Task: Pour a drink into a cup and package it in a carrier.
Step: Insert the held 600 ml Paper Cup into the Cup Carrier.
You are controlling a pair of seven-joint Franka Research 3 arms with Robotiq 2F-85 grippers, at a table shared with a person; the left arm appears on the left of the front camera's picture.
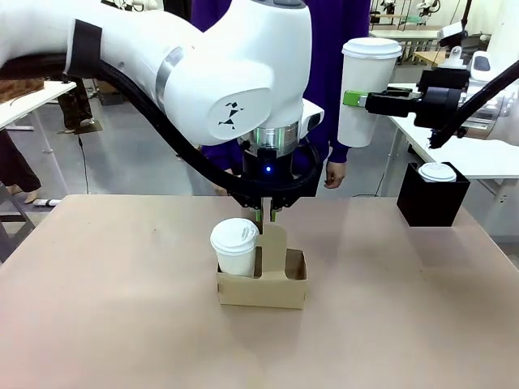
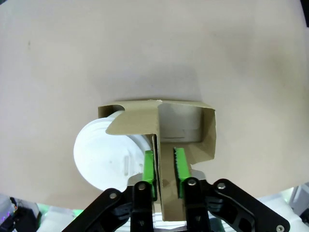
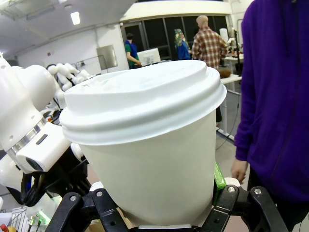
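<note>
The brown cardboard carrier (image 1: pixel 276 288) (image 2: pixel 205 130) stands mid-table, with a lidded white cup (image 1: pixel 235 243) (image 2: pixel 101 154) in its left slot. My left gripper (image 1: pixel 266 215) (image 2: pixel 164 158) points straight down over the carrier's upright handle panel (image 1: pixel 277 243). Its green pads (image 2: pixel 149 166) straddle the panel's top edge with a gap, so it is open. High at the right, my right gripper (image 1: pixel 363 100) (image 3: pixel 157 195) is shut on the tall white cup (image 1: pixel 371 73) (image 3: pixel 154 125), which wears a white lid and hangs upright in the air. The drink is hidden.
A black cube-shaped box (image 1: pixel 430 207) holding a short lidded white cup (image 1: pixel 438 172) stands at the table's far right edge. A person in a purple top (image 1: pixel 328 81) (image 3: pixel 275 96) stands at the far side, one hand (image 1: pixel 334 174) hanging down.
</note>
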